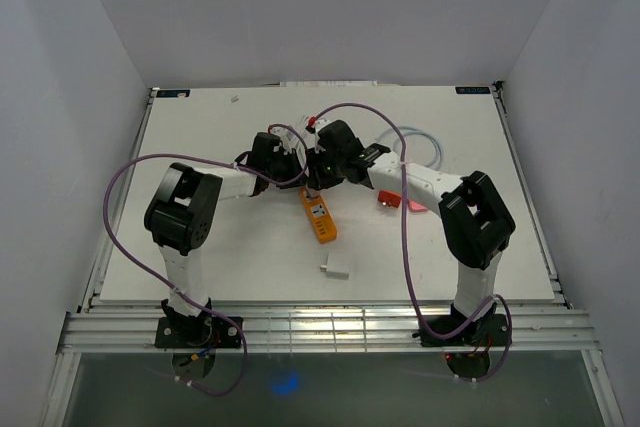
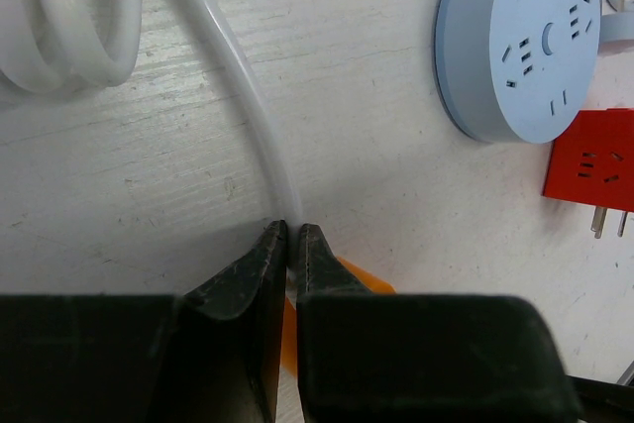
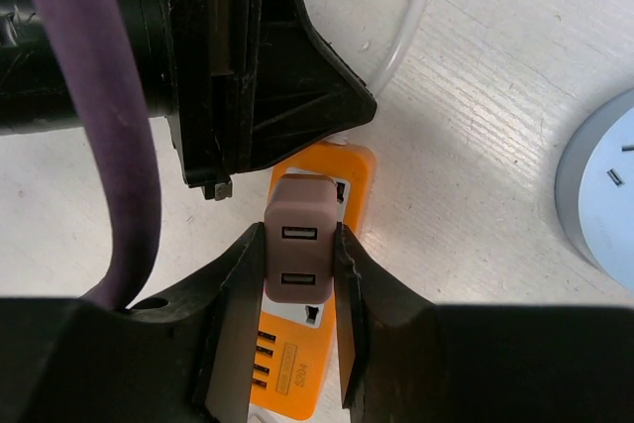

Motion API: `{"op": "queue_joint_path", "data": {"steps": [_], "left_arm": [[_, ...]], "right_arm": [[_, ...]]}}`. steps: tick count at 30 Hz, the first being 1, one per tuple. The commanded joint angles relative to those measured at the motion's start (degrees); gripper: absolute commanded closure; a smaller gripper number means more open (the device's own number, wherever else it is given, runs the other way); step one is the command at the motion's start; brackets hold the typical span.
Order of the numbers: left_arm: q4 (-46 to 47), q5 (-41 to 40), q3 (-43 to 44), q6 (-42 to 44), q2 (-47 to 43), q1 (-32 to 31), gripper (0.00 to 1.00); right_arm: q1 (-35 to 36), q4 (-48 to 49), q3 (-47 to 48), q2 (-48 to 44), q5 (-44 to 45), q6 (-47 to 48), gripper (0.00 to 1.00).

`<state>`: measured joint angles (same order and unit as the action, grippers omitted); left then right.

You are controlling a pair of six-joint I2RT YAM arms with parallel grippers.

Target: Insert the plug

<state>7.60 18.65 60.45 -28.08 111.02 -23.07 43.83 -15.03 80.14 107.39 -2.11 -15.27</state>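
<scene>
Top view: the left arm (image 1: 185, 209) and right arm (image 1: 478, 215) reach inward and meet over the orange power strip (image 1: 321, 219). It lies near the middle of the surface (image 1: 200, 147), well clear of every edge. A red adapter (image 1: 388, 197) sits just right of the strip, and a small white block (image 1: 335, 270) lies nearer the arm bases. Left wrist view: the left jaws are fully closed, pinching the thin white cord (image 2: 253, 116) just where it meets the strip's end (orange shows beneath the tips). I judge this a steadying hold. A round blue socket (image 2: 520, 37) lies off to one side, apart from the jaws. Right wrist view: the right jaws are partly closed on the plug (image 3: 297, 245), a beige block with two small ports facing the camera. It is gripped by its flat sides and held directly above the strip's sockets. Whether its prongs have entered cannot be told; the body hides them. Step in hand, by my judgement: alignment for insertion, seating unconfirmed. The next move calls for a straight downward press, prongs matched to the slots and no tilt, with the cord hold stopping the strip from sliding. Room is tight on the far side, where the left arm's black wrist sits just beside the plug; the side toward the blue socket is open.
</scene>
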Motion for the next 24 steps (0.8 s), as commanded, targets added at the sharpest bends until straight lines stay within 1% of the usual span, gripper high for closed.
{"op": "queue_joint_path", "data": {"steps": [1, 10, 17, 24], "left_arm": [[-1.09, -1.34, 0.46, 0.57, -2.04, -0.48, 0.83], [-1.09, -1.6, 0.2, 0.92, -2.65, -0.48, 0.83], [-1.18, -1.69, 0.29, 1.09, -2.39, -0.48, 0.83], [-1.36, -1.78, 0.46, 1.18, -2.3, -0.48, 0.83]], "right_arm": [[1.08, -5.19, 0.11, 0.1, 1.85, -0.64, 0.92], [0.99, -5.28, -0.16, -1.31, 6.33, -0.11, 0.92], [0.82, -4.75, 0.54, -2.89, 3.43, -0.03, 0.92], [0.64, -4.93, 0.55, -2.63, 4.22, 0.24, 0.92]]}}
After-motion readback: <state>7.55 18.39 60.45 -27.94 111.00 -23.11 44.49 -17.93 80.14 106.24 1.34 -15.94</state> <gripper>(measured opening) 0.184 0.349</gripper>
